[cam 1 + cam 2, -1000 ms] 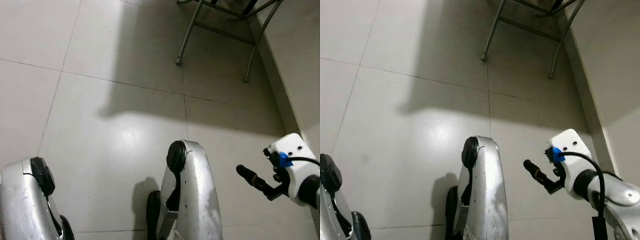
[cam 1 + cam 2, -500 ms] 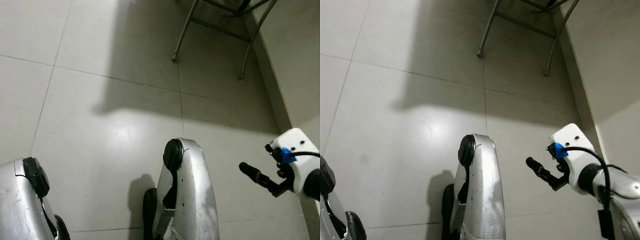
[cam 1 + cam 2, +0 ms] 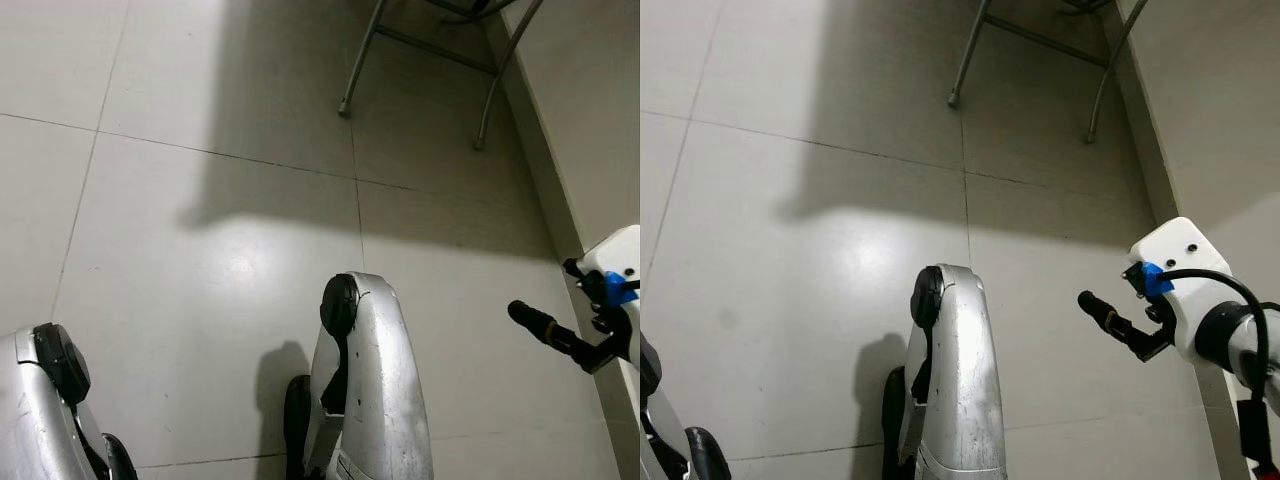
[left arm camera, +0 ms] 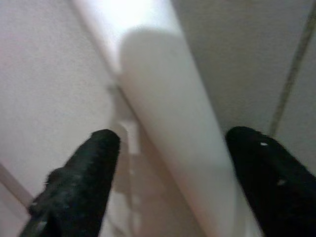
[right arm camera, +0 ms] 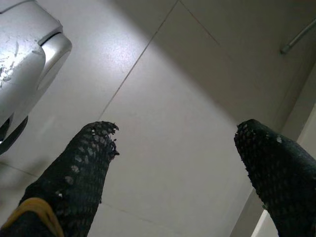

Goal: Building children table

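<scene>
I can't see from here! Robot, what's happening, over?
Right gripper open, holding nothing, above tiled floor. Left gripper open beside a white surface. Metal chair legs ahead.

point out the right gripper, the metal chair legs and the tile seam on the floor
right gripper point(image 5: 173, 148), right wrist view, midway between its open fingertips
metal chair legs point(image 3: 360, 62), left eye view, on the left leg's tube
tile seam point(image 3: 230, 156), left eye view, on the grout line

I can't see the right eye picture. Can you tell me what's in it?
The right claw hangs open and empty over a pale tiled floor, close to a wall. A silver robot leg stands at the bottom middle, and two thin metal chair legs stand in shadow at the top.
</scene>
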### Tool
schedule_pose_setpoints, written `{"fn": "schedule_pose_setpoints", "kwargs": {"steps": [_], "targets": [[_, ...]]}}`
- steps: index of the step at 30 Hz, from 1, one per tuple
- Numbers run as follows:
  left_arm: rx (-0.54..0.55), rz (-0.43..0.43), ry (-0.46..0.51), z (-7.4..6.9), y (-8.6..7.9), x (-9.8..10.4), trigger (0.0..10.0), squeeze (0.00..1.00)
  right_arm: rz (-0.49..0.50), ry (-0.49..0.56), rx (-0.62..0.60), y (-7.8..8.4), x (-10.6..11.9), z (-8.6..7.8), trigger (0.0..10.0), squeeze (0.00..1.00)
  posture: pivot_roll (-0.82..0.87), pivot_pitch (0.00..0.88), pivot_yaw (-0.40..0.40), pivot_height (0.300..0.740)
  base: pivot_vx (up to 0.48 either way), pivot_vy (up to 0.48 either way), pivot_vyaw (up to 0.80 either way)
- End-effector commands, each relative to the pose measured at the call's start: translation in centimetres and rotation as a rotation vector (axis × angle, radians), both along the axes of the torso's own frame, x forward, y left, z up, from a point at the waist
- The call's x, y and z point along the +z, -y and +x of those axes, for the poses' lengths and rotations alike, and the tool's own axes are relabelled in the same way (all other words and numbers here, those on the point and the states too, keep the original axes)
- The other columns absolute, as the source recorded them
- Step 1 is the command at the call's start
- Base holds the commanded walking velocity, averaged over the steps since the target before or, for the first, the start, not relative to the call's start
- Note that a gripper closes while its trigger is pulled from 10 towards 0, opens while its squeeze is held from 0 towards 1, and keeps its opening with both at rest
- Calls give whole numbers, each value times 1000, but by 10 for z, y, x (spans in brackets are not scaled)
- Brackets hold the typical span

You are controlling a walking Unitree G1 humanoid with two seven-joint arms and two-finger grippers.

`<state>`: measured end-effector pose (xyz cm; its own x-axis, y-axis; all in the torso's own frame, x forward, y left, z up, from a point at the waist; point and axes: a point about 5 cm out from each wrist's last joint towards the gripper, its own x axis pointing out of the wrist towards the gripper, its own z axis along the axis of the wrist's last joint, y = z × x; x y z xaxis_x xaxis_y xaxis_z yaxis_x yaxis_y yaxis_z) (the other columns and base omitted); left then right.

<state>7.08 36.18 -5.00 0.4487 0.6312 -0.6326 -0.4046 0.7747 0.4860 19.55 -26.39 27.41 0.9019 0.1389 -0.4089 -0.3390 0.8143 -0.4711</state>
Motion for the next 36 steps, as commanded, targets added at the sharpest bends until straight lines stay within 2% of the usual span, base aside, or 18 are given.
{"fn": "schedule_pose_setpoints", "kwargs": {"steps": [1, 5, 12, 17, 18, 21, 27, 29, 30, 33, 34, 35, 36], "targets": [[-73, -85, -24, 0, 25, -15, 0, 0, 22, -16, -15, 4, -3, -3, 10000, 0, -548, 473, -400, 300, 0, 0, 0], [-138, -132, -18, 7, 37, -19, 0, 0, 25, -7, -10, 2, -3, -2, 10000, 0, -554, 470, -400, 300, 0, 0, 0], [-191, -210, -3, 13, 55, -26, 0, 0, 23, 3, -20, 6, 0, -3, 10000, 0, -550, 464, -400, 300, 0, 0, 0], [-214, -233, 14, 20, 58, -26, 0, 0, 33, 12, -20, 4, -3, -1, 10000, 0, -527, 460, -400, 300, 0, 0, 0], [-205, -226, 46, 27, 55, -23, 0, 0, 42, 21, -22, 3, -5, 0, 10000, 0, -503, 458, -400, 300, 0, 0, 0], [-200, -222, 57, 28, 53, -21, 0, 0, 45, 24, -23, 2, -6, 1, 10000, 0, -503, 458, -400, 300, 0, 0, 0], [-179, -212, 139, 39, 47, -13, 0, 0, 80, 47, -29, -3, -15, 6, 10000, 0, -409, 435, -334, 300, 0, 0, 0], [-184, -161, 186, 45, 35, -3, 0, 0, 126, 52, -35, -10, -25, 13, 10000, 0, -337, 415, -285, 300, 0, 0, 0], [-184, -161, 186, 45, 35, -3, 0, 0, 126, 52, -35, -10, -25, 13, 10000, 0, -337, 415, -285, 300, 0, 0, 0], [-170, -56, 217, 44, 9, 16, 0, 0, 202, 47, -79, -17, -41, 22, 10000, 0, -252, 394, -242, 310, 0, 0, 0], [-168, -40, 222, 44, 5, 19, 8588, 0, 207, 45, -84, -18, -43, 23, 10000, 0, -252, 394, -242, 315, 0, 0, 0], [-168, -40, 222, 44, 5, 19, 8588, 0, 207, 45, -84, -18, -43, 23, 10000, 0, -252, 394, -242, 315, 0, 0, 0], [-181, 4, 258, 46, -6, 31, 10000, 0, 254, 43, -97, -24, -52, 28, 10000, 0, -176, 380, -200, 325, 0, 0, 0]]}}
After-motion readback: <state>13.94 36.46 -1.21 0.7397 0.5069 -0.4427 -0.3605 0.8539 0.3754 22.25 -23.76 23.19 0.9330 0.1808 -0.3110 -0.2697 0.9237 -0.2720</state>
